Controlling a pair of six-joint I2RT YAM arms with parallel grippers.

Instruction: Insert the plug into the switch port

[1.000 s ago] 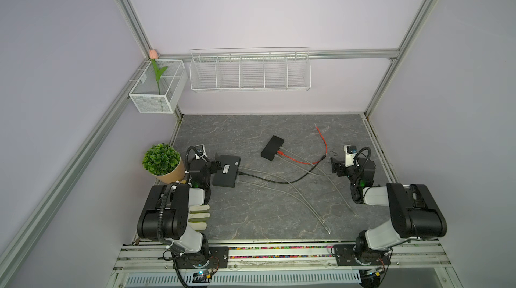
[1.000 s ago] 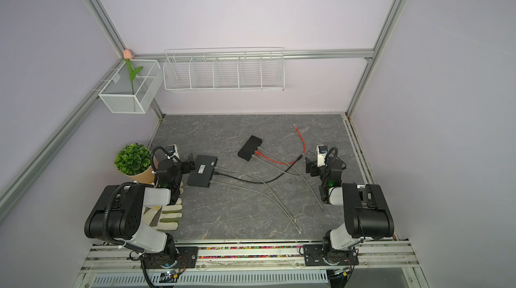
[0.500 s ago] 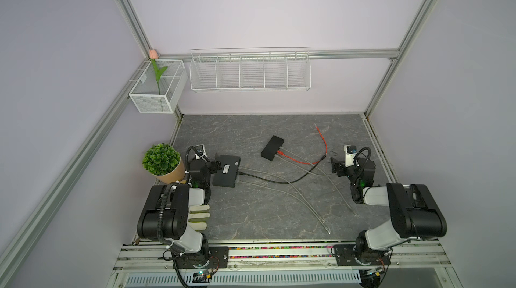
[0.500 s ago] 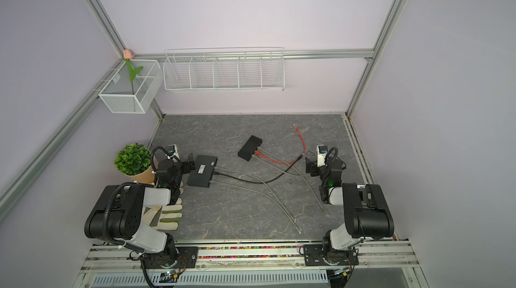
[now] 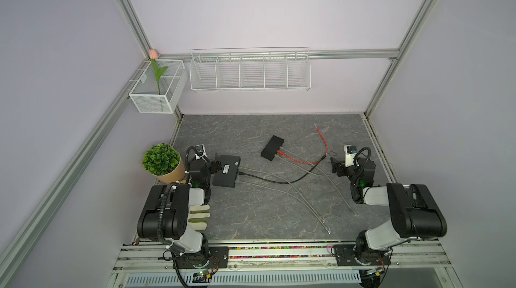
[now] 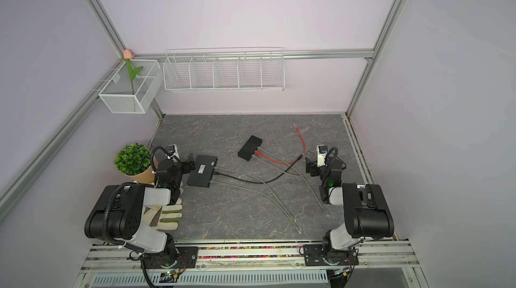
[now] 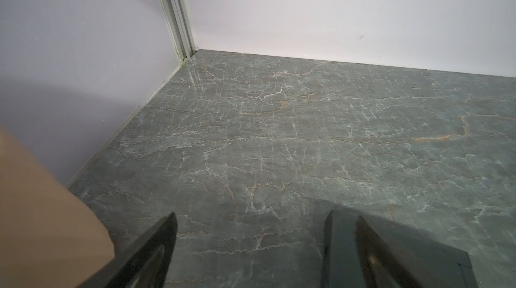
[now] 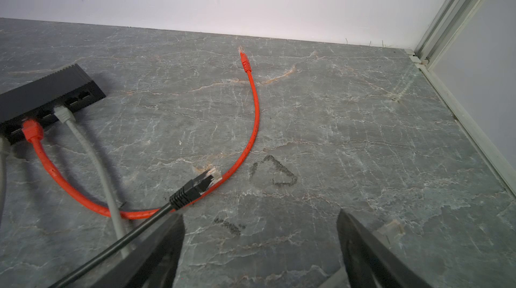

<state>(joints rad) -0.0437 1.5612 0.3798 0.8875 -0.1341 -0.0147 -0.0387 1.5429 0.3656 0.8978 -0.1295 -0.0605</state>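
Note:
Two black switches lie on the grey table in both top views: a larger one at the left and a smaller one near the middle. A black cable runs from the larger switch to a loose black plug, which rests on the red cable just ahead of my open right gripper. The red cable's loose plug lies farther back. The smaller switch holds red and grey plugs, with free ports beside them. My left gripper stands open and empty against the larger switch's end.
A potted plant and a work glove sit by the left arm. Several grey cables trail toward the front edge. White wire baskets hang on the back wall. A clear plug lies by the right gripper's finger.

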